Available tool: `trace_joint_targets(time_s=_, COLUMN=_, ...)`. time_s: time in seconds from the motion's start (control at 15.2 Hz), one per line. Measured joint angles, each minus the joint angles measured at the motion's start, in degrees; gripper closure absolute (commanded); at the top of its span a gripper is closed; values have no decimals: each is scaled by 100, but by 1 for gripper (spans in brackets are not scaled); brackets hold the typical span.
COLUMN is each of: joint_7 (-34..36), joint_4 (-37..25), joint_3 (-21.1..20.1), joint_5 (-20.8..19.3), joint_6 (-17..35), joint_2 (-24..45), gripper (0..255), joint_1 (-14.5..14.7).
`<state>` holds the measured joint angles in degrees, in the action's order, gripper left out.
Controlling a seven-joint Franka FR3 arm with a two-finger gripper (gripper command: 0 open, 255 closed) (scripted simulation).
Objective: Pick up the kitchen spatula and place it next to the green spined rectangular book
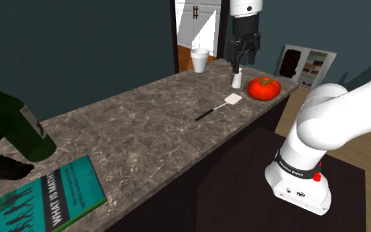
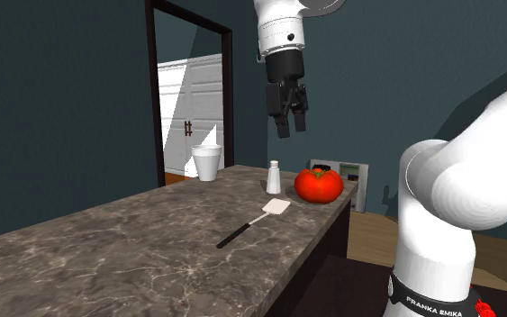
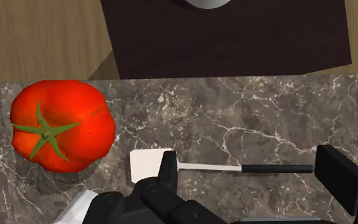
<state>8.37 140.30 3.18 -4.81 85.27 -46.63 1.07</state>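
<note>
The gripper (image 3: 252, 164), fingers apart, hung above the spatula (image 3: 222, 167), which lay untouched on the counter (image 3: 247, 114) near the tomato (image 3: 60, 124); the approach step seemed in hand, and next it would need to descend and close on the handle.

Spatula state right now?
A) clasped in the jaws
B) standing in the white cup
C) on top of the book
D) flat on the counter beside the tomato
D: the spatula lies flat on the marble counter, its white blade end toward the tomato, while the jaws stand open above it and clasp nothing.
</note>
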Motion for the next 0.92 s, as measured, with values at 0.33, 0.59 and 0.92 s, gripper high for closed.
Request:
trace_joint_targets(time_s=0.33, joint_7=-1512, joint_4=551, joint_3=606, joint_5=-444, joint_6=681, joint_2=-116, gripper=0, joint_1=402)
trace_joint_targets(time_s=0.59, joint_7=-3516, joint_4=1010, joint_3=1410, joint_5=-945, joint_6=1590, joint_2=-12, gripper=0, joint_1=958)
trace_joint_targets(time_s=0.92, joint_7=-6054, joint_4=1448, joint_3=2574, joint_5=-1464, joint_6=2951, joint_2=493, gripper=0, joint_1=1772)
